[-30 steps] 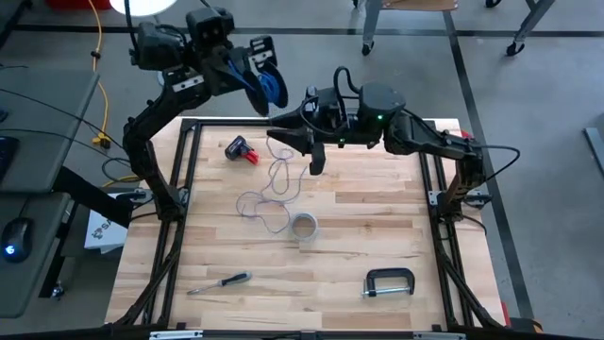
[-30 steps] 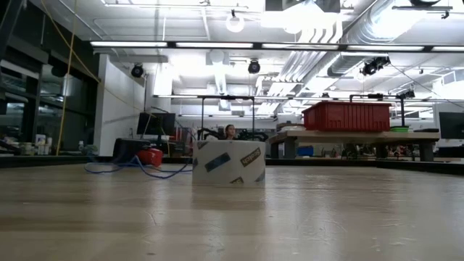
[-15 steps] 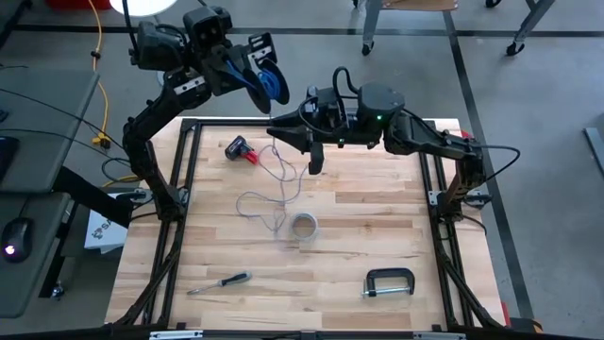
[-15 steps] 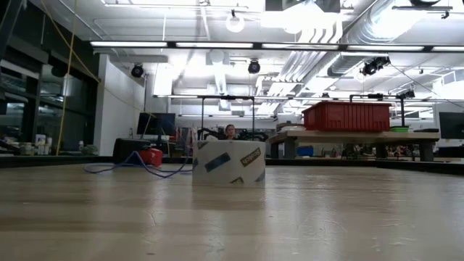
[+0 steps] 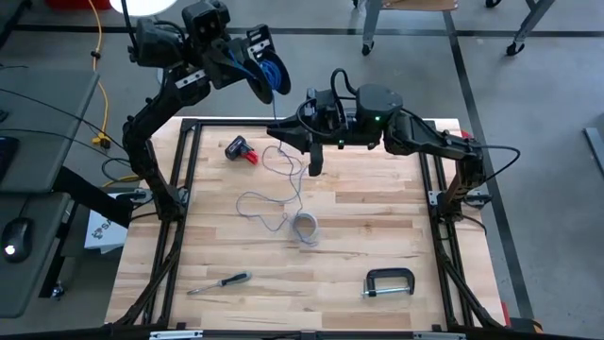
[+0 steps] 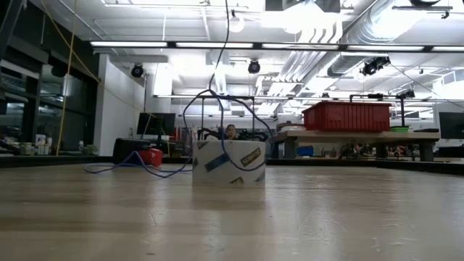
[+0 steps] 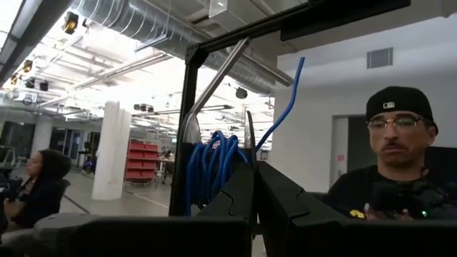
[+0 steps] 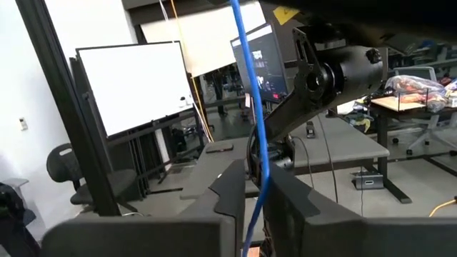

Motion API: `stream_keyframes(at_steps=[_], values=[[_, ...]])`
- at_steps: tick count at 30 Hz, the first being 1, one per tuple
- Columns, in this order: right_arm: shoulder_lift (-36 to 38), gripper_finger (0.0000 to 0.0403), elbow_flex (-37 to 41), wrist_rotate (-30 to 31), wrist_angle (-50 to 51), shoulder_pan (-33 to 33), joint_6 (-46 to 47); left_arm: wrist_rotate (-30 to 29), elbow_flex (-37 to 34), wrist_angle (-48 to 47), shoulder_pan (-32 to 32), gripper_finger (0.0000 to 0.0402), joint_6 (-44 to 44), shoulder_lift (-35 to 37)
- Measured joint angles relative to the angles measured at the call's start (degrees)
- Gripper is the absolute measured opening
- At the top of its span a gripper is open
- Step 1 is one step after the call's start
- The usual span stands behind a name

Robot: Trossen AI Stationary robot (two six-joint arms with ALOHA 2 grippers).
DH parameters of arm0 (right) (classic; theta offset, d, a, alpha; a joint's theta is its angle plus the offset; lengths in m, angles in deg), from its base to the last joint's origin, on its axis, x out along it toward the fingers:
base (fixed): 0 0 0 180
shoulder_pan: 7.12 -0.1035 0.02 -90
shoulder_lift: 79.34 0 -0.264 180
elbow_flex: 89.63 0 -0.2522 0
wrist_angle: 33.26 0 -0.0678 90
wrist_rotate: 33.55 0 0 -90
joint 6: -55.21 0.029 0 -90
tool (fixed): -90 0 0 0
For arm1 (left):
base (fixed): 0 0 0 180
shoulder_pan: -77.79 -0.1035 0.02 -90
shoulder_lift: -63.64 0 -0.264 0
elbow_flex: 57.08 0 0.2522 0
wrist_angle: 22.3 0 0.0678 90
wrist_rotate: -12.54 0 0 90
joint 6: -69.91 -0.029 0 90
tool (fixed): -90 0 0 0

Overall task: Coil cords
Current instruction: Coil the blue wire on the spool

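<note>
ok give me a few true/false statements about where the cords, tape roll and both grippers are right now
1. The left gripper holds a blue coil raised above the table's far edge. True.
2. The tape roll sits against the C-clamp. False: they lie well apart.
3. The blue cord runs between the right gripper fingers. True.
4. The screwdriver lies beside the red tool. False: it lies near the table's front edge, far from it.
5. The lower part of the blue cord lies loose on the table. True.
</note>
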Motion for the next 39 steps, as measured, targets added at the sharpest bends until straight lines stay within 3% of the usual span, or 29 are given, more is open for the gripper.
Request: stream_keyframes(at_steps=[4, 16, 19, 24, 33, 39], values=[[0.0, 0.0037, 0.0, 0.1, 0.0, 0.0, 0.4, 0.2, 0.0, 0.0, 0.0, 0.0000, 0.1, 0.0], [0.0, 0.0086, 0.0, 1.2, 0.0, 0.0, -1.8, 1.2, 0.0, 0.0, 0.0, 0.0000, 0.4, 0.0], [0.0, 0.0074, 0.0, 1.2, 0.0, 0.0, -2.1, 1.2, 0.0, 0.0, 0.0, 0.0000, 0.1, 0.0], [0.0, 0.0009, 0.0, 1.8, 0.0, 0.0, -2.7, 1.7, 0.0, 0.0, -1.6, 0.0000, 1.4, 0.0], [0.7, 0.0001, -0.1, 1.1, 4.8, -0.9, -2.2, 2.8, -0.1, -0.9, -8.6, 0.0000, -0.4, 0.5], [3.4, 0.0001, -0.1, 1.0, 7.6, -1.9, -2.9, 7.9, -0.1, -9.3, -14.7, 0.0000, 0.6, 0.9]])
